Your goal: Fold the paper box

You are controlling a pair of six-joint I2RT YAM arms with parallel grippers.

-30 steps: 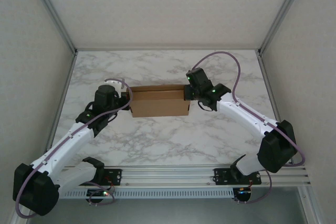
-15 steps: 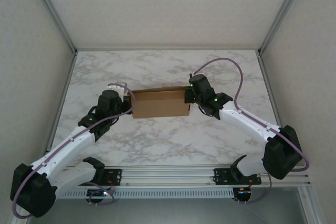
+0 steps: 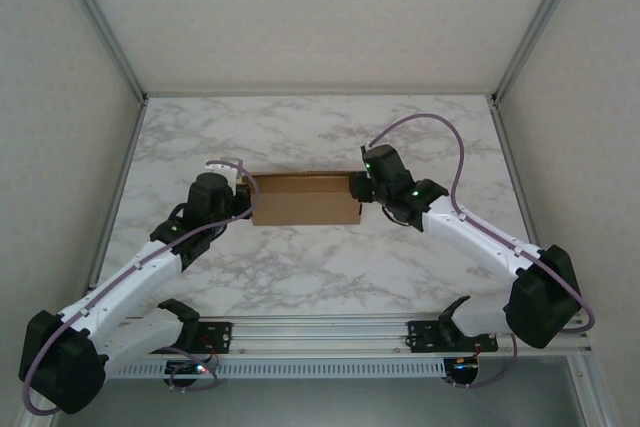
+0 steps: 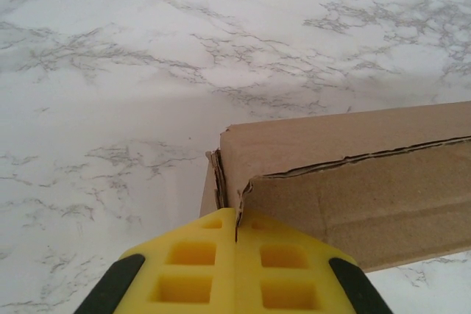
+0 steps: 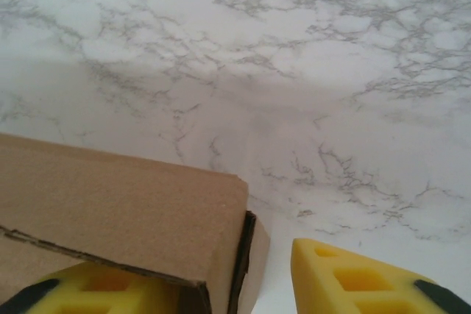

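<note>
**Box** (image 3: 305, 199). Brown cardboard, still an open, hollow oblong. It lies mid-table (image 3: 300, 277), between my two arms. Its long axis runs left to right across me, with one short end facing each pincer. The long walls stand upright, and a ragged flap line runs along the near side.

**Left pincer** (image 4: 235, 244). My fingers are pressed together with the box's thin cardboard edge between them. The tips sit just at the box's near left corner, where the layered end edges stand slightly proud. The box stretches away to my right from here.

**Right pincer** (image 3: 358, 187). The jaws stand apart and grip nothing. One side is tucked low against the box's right end. The other finger (image 5: 353, 277) stands clear to the right, with bare table in the gap. A dark slit shows between the end layers at that corner.

**Governing relation.** The box lies inward of both pincers, along the line joining them. Each arm is about as near to its own end as the other.

**Judgement.** The folding is not yet done. Any remaining push should run along the long axis, end toward end, to seat those loose layers.
</note>
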